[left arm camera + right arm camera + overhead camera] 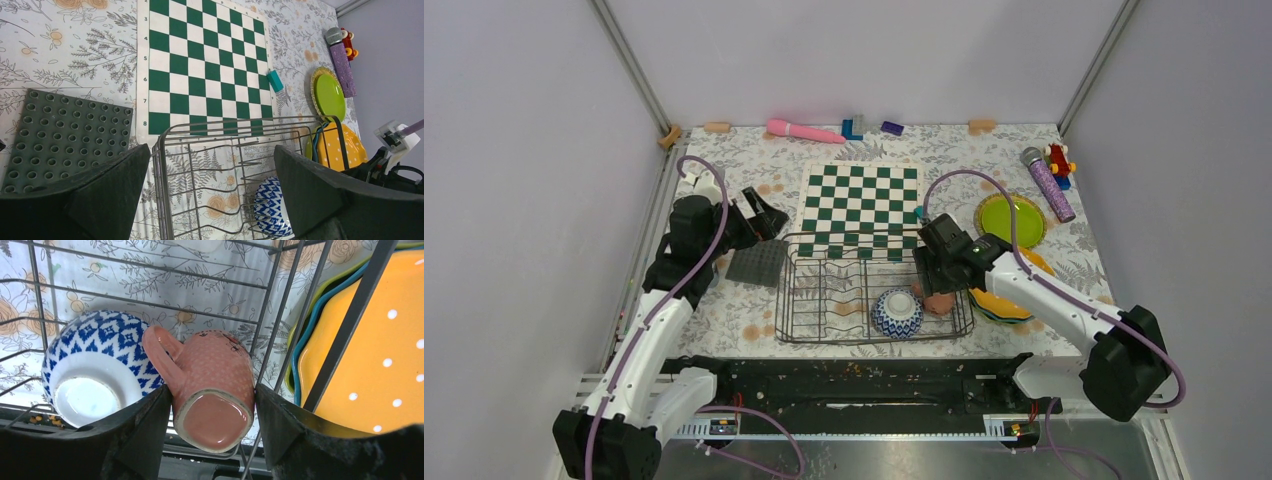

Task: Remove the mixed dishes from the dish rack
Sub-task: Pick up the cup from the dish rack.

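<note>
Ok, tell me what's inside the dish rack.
An upturned blue-and-white bowl and a pink mug upside down, flanked by the right claw. Anything under the bowl is hidden.

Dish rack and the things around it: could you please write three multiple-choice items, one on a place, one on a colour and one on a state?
1. Where is the pink mug?
A. on the chessboard
B. in the dish rack, beside the blue-and-white bowl
C. on the grey studded mat

2. What colour is the top plate of the stack just outside the rack?
A. teal
B. lime green
C. yellow-orange with white dots

3. In what state is the left tool?
A. wide open and empty
B. shut on a plate
C. shut on the bowl

Answers:
1 B: the right wrist view shows the mug behind the rack wires, next to the bowl.
2 C: the dotted yellow-orange plate lies on top, with only teal and green rims showing under it.
3 A: its fingers stand far apart with nothing between them.
</note>
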